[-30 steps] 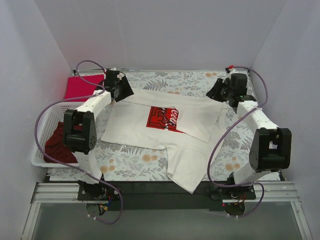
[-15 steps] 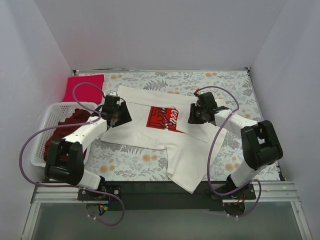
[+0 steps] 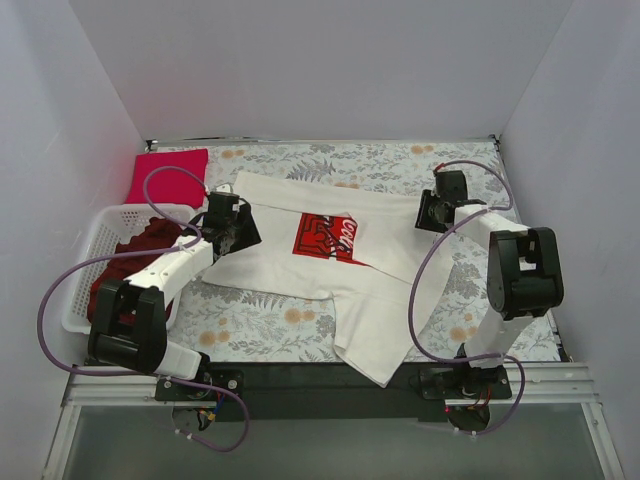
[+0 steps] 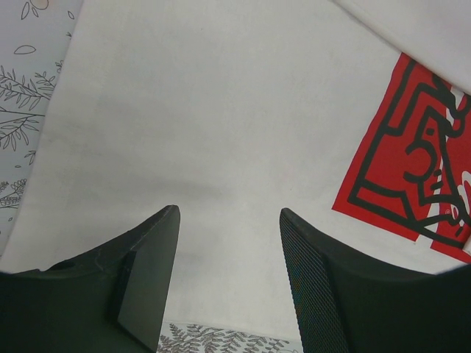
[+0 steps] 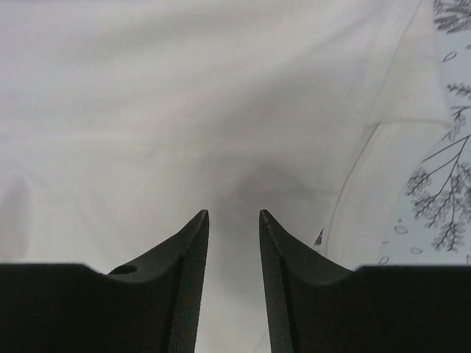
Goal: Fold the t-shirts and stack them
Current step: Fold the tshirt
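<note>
While both arms reach out over the floral table cloth (image 3: 300, 318), we see the cream-white t-shirt (image 3: 270, 260) spread flat in the middle, its red chest print (image 3: 325, 238) face up and one part trailing toward the near edge. Our left gripper (image 3: 228, 225) hangs over the shirt's left side. In its wrist view the jaws stand well apart with nothing between them, only white cloth and the print below. Our right gripper (image 3: 437, 212) sits at the shirt's right edge, its jaws a narrow gap apart, and we see no cloth pinched between them. The crimson-pink t-shirt (image 3: 168, 175) lies at the far left corner. The dark maroon t-shirt (image 3: 110, 295) is bunched in the white basket (image 3: 88, 240) on the left.
</note>
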`<state>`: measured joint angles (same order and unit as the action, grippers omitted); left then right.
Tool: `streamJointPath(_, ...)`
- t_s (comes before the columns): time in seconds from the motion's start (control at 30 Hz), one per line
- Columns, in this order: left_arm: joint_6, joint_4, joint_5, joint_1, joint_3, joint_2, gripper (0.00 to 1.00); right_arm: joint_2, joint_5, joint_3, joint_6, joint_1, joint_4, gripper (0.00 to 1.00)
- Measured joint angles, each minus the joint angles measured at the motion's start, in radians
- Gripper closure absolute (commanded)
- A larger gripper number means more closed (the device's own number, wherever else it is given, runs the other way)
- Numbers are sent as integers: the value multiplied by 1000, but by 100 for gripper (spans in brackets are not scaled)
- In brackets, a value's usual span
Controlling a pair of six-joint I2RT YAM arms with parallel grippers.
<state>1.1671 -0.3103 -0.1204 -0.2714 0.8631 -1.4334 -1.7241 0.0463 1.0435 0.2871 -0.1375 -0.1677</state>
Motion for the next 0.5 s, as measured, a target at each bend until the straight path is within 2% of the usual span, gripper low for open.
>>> streamJointPath(0.27, 0, 4, -3, 0, 0, -3, 44, -203, 5, 178, -36, 81, 42, 59)
streamJointPath(0.5, 0, 5, -8, 0, 0, -39, 44, -415, -30, 462, -90, 130, 43, 59)
